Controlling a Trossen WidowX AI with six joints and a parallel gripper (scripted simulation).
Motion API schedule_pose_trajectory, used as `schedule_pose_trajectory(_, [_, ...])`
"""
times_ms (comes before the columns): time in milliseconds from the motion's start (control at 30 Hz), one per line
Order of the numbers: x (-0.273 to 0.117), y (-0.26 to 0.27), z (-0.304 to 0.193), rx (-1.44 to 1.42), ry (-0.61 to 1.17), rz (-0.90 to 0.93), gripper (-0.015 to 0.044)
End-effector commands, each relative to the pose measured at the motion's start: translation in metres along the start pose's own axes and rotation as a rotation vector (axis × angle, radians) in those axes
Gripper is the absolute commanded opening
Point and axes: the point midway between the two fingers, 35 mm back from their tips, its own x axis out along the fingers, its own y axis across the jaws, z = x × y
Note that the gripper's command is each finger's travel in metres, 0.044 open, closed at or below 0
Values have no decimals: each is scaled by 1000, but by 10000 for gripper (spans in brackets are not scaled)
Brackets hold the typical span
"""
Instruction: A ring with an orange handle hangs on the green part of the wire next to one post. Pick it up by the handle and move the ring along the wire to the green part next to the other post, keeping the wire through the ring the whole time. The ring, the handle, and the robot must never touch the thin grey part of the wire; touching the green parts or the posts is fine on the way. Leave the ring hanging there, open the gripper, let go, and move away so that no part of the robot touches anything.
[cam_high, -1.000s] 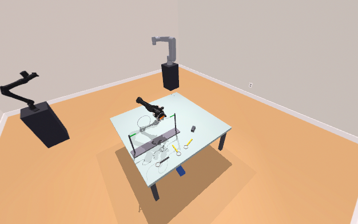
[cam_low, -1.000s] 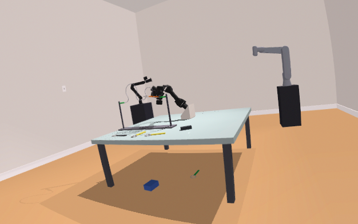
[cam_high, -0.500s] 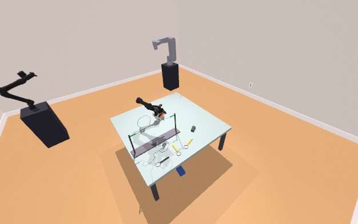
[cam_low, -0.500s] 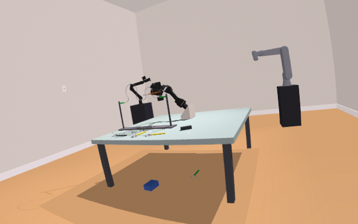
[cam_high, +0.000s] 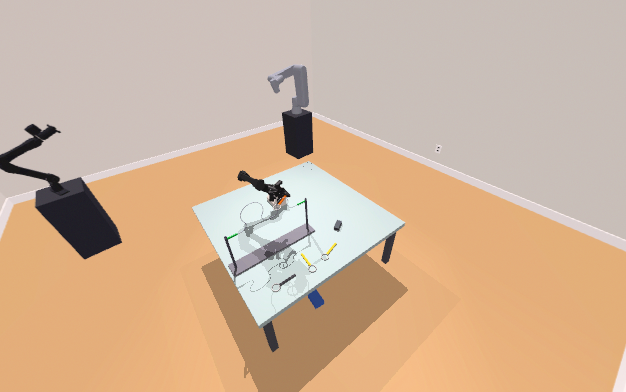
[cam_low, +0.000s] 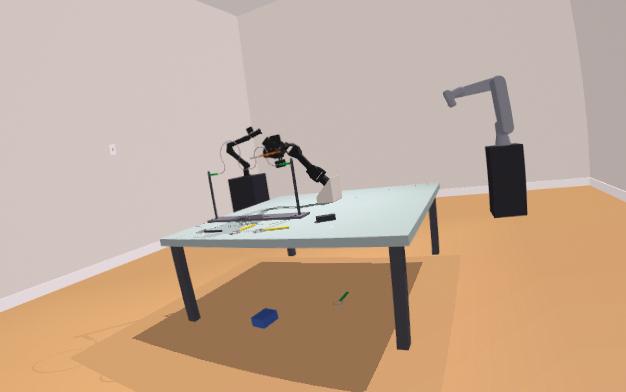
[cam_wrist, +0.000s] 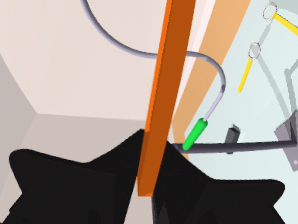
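My gripper (cam_high: 279, 198) (cam_wrist: 148, 135) is shut on the orange handle (cam_high: 282, 200) (cam_low: 270, 154) (cam_wrist: 167, 90), which reaches up out of the wrist view. The ring at its far end is outside that view and too small in the top and exterior views to tell whether the wire is through it. The curved grey wire (cam_wrist: 122, 48) passes behind the handle in the wrist view. One green part (cam_high: 302, 202) (cam_low: 284, 163) (cam_wrist: 195, 134) is at the near post (cam_high: 307, 215) (cam_low: 295, 187), close to the gripper. The other green part (cam_high: 232, 236) (cam_low: 214, 174) is at the far post (cam_high: 230, 255) (cam_low: 212, 195).
The posts stand on a long base (cam_high: 297, 238). Loose rings with yellow handles (cam_high: 330, 249) (cam_wrist: 245, 75) and one with a dark handle (cam_high: 287, 280) lie on the table beside a dark block (cam_high: 338, 225) (cam_low: 325, 218). A blue box (cam_low: 264, 318) is on the floor.
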Motion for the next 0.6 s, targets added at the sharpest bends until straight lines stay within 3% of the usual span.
schedule_pose_trajectory(0, [0,0,1,-40,-7,-20,-150])
schedule_pose_trajectory(567, [0,-20,5,-329,-43,-181,-150])
